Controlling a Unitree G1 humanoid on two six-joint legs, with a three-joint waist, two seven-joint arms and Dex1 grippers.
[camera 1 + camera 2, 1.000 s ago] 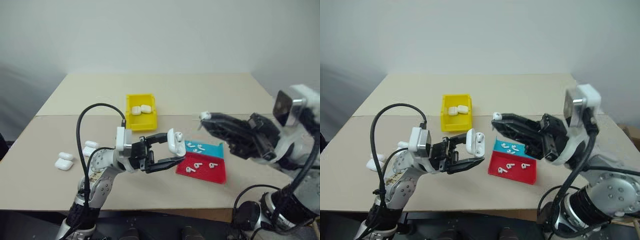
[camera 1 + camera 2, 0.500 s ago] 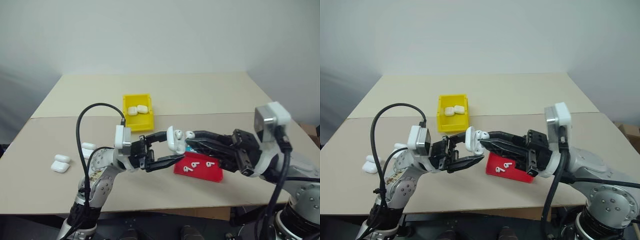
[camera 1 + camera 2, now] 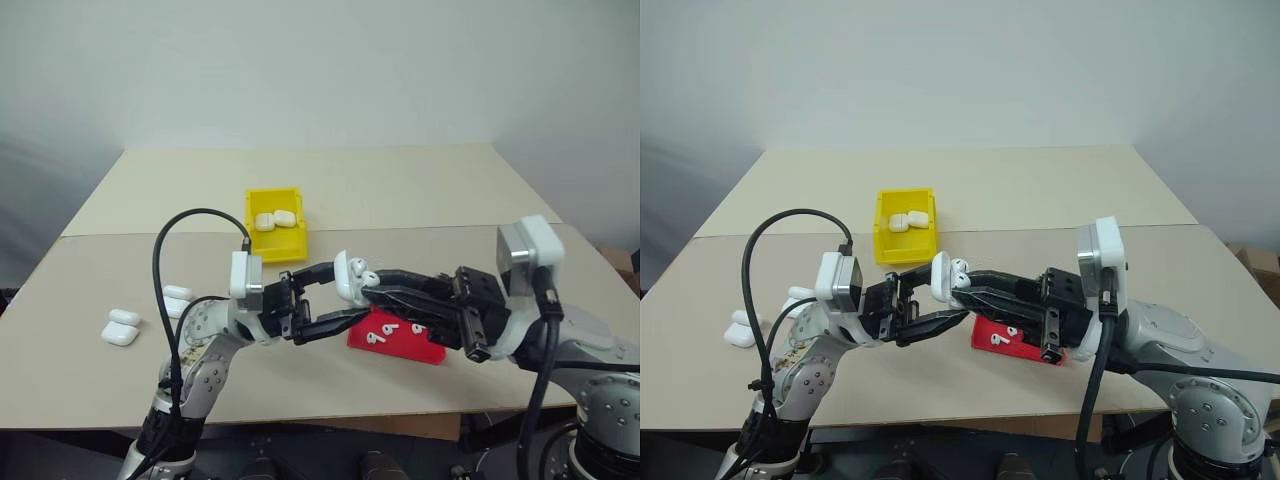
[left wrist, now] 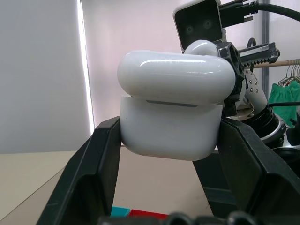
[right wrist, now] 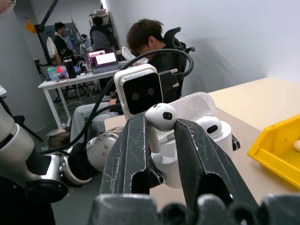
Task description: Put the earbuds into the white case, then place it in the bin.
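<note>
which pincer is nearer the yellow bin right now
Left. The left pincer, shut on the open white case, hangs just in front of the yellow bin. The right pincer, pinching an earbud at the case, sits slightly farther toward the robot's right.

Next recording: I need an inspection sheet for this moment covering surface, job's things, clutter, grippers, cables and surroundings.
Surface: tan table, a seam across it.
Job's things: white case held open above the table, one earbud already seated; second earbud at its mouth; yellow bin holding two cases.
Clutter: spare cases on the robot's left; red-and-blue tray with loose earbuds.
Grippers: left gripper shut on the case; right gripper shut on the earbud.
Cables: black cable looping over the left arm.
Surroundings: people at desks in the right wrist view.
</note>
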